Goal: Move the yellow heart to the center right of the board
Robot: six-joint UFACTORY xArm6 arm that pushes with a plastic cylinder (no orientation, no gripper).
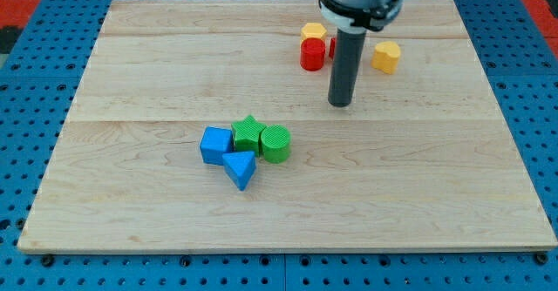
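Camera view: approach step, no jaws on this rig so nothing is held, my tip (340, 104) sits on the table (157, 82), yellow heart (386, 56) up-right of it and apart, untouched; next probably circle above-left of the heart, then push down-right.

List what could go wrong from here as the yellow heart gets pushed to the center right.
1. My tip sits below and to the view's left of the yellow heart, apart from it; a careless approach could push it off course.
2. The red cylinder and yellow block lie close to the rod and could get knocked.
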